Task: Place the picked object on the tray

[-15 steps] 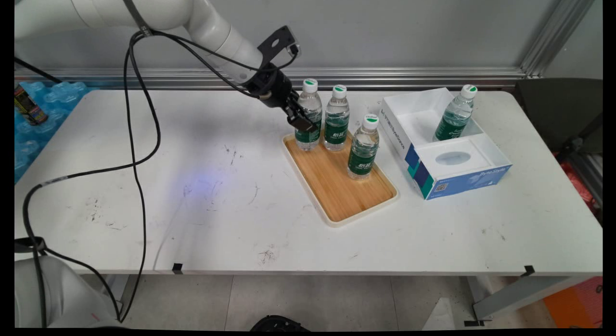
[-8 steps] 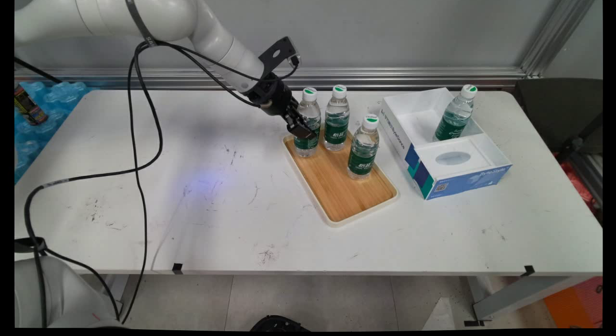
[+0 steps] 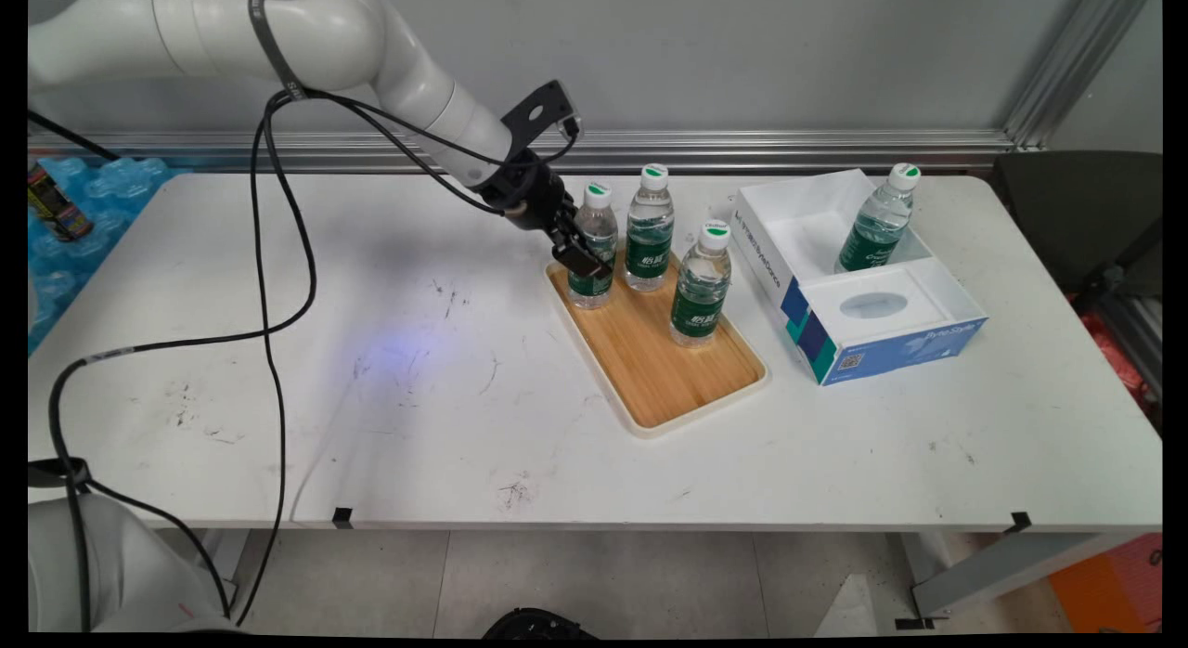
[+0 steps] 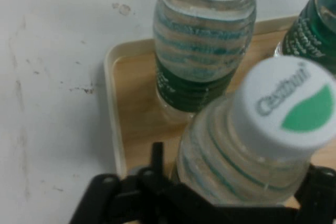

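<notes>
My gripper (image 3: 582, 258) is shut on the body of a clear water bottle (image 3: 598, 223) with a green label and a white cap. This bottle stands upright at the back left corner of the wooden tray (image 3: 668, 369); whether its base touches the tray I cannot tell. In the hand view the held bottle (image 4: 252, 150) fills the lower right between the black fingers, cap toward the camera. Two more such bottles stand on the tray, one just right of the held one (image 3: 649, 230) and one nearer the middle (image 3: 701, 286). The hand view shows one of them (image 4: 202, 40) beyond the held bottle.
A white and blue open box (image 3: 872, 304) lies right of the tray, with another bottle (image 3: 877, 223) leaning in its far compartment. A can (image 3: 56, 202) and a blue pack sit off the table's left end. Black cables (image 3: 264, 258) hang from the arm.
The gripper and the bottle it holds have come down and slightly toward the near side, onto the tray's back left corner. The other bottles and the box have stayed put.
</notes>
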`<state>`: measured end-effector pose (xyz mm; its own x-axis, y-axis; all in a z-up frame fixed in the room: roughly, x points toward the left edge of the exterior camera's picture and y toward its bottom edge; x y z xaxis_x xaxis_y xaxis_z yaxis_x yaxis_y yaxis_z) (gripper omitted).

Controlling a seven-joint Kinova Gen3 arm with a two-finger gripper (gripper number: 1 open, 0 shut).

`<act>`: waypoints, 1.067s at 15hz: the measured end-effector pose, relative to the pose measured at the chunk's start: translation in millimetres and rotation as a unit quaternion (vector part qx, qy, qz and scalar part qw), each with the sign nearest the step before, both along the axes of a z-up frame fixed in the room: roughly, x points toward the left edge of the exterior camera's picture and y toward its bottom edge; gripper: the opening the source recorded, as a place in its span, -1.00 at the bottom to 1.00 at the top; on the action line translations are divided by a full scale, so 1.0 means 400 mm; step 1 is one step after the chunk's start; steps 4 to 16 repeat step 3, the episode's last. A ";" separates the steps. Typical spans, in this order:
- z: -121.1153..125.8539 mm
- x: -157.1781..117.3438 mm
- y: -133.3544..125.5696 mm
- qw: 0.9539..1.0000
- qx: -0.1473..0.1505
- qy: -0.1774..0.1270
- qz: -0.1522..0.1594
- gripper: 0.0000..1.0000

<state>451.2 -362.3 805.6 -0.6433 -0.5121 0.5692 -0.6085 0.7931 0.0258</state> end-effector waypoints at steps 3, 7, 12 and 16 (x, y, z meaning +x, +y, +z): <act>-0.002 -0.001 0.002 1.000 0.001 0.000 -0.001 1.00; -0.002 -0.001 0.002 1.000 0.001 0.000 -0.001 1.00; -0.002 -0.001 0.002 1.000 0.001 0.000 -0.001 1.00; -0.002 -0.001 0.002 1.000 0.001 0.000 -0.001 1.00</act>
